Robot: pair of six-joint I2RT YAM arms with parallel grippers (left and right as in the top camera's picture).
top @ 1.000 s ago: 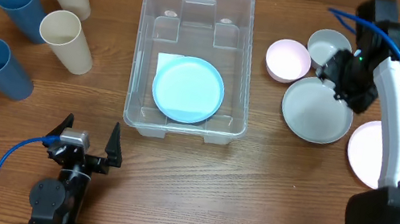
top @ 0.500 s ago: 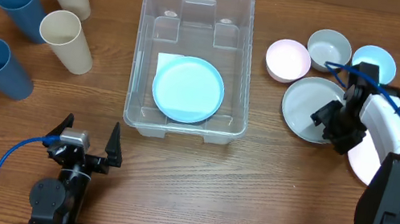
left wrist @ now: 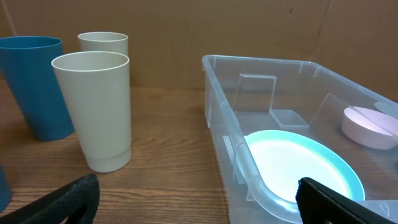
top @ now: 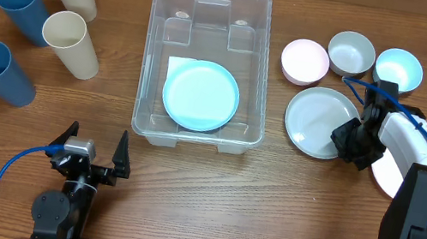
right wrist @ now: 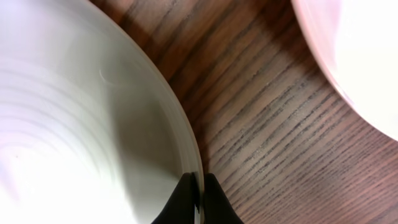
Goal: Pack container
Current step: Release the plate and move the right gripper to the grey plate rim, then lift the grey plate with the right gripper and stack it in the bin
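Container [top: 150,48] stands mid-way along the bench [top: 267,215], long axis running 12 to 6 o'clock, with a light blue plate [top: 200,95] inside. It lies at 9 o'clock from the right fingers [right wrist: 179,205], which pinch the grey plate [top: 313,119] at its 4 o'clock rim. Left fingers [top: 124,157], spread and empty, sit by its 7 o'clock corner.
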